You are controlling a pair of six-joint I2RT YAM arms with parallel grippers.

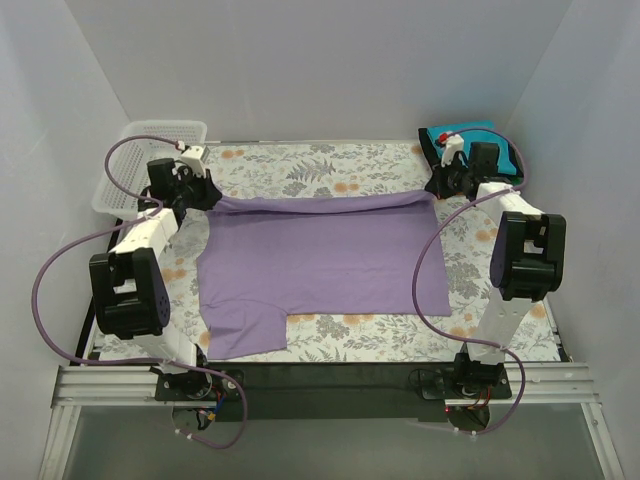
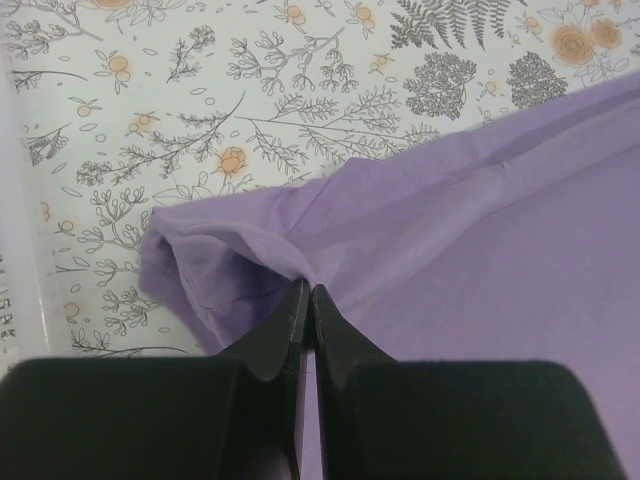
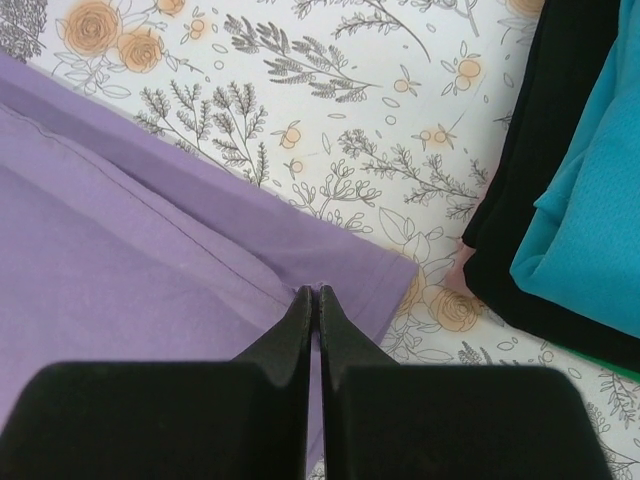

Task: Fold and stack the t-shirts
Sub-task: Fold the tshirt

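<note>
Top view: lavender t-shirt lies spread in the centre of the frame on the floral table cloth. One sleeve juts out toward the lower left. Its far edge runs as a raised fold between the two grippers.

Left gripper, upper left of the top view, sits at the shirt's far left corner. In the left wrist view the jaws are pressed together on a bunched fold of lavender cloth, and the cloth puckers just left of the fingertips.

Right gripper, upper right, sits at the far right corner. In the right wrist view the jaws are closed tight on the hemmed corner, and a stitched seam runs diagonally toward the upper left.

Folded shirts are in the upper right corner of the top view, just beyond the right gripper. A teal shirt lies over a dark shirt. They are near the lavender corner but apart from it.

White mesh basket is at the upper left, beside the table cloth's edge.

Writing: small dark marks show on a white strip at the left edge of the left wrist view, too blurred to read.
</note>
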